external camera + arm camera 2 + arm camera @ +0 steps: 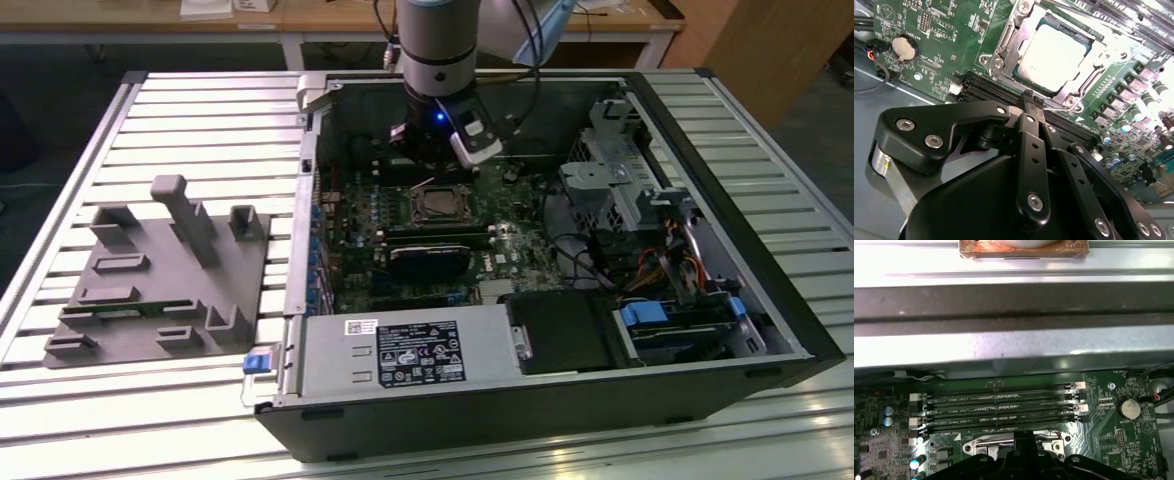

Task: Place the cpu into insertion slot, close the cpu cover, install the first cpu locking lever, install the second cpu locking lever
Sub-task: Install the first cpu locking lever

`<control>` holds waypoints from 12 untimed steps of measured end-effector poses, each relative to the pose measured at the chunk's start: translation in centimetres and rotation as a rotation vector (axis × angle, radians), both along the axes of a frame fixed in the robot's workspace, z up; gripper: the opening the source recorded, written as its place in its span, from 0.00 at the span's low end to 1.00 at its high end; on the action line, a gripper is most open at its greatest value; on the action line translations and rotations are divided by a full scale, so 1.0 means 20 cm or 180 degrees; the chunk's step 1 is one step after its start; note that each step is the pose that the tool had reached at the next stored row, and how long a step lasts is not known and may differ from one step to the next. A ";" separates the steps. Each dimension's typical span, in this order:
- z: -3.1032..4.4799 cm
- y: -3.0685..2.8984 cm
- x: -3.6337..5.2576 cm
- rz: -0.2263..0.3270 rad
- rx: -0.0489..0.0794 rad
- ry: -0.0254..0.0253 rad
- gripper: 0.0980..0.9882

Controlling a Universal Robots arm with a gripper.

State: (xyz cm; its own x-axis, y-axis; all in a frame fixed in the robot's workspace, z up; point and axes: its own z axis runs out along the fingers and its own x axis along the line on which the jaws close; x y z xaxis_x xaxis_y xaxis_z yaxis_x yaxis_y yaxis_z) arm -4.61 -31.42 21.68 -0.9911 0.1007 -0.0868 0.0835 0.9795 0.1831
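Starting at the exterior view's left, a grey moulded fixture with upright pegs [160, 270] sits on the slatted silver metal surface [200, 100], well apart from the work. Beside it lies the open black computer case [534, 425], with a grey metal power supply box bearing a black label [334, 355] along its near edge and the green motherboard [949, 30] beyond that. The grey and silver robot arm [434, 45] hangs over the board's far part. Its black tool [1033, 100] has its fingers pressed together, tip to tip. In the second wrist view the tips sit over the long black memory slots [979, 85], just beside the small square insertion slot with a silvery metal rim [416, 207]. The cpu [1051, 55], a small flat square chip of pale silvery grey, lies seated in that slot, level and square to it, its face plain and bright with a thin blue-green edge along one side. The cpu cover [1006, 45], a thin dull silver metal frame with a large square window, lies flat around the chip, with screw heads near its corners. Whether either locking lever is latched I cannot tell. Toward the exterior view's right stand a silvery metal drive cage [614, 180] and a bundle of coloured cables [667, 265].
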 end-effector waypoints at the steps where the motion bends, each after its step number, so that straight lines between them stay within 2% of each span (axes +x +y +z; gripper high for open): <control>1: -0.001 0.003 0.001 0.0000 0.0000 0.0000 0.01; 12: -0.027 0.029 0.004 -0.0003 -0.0001 -0.0007 0.01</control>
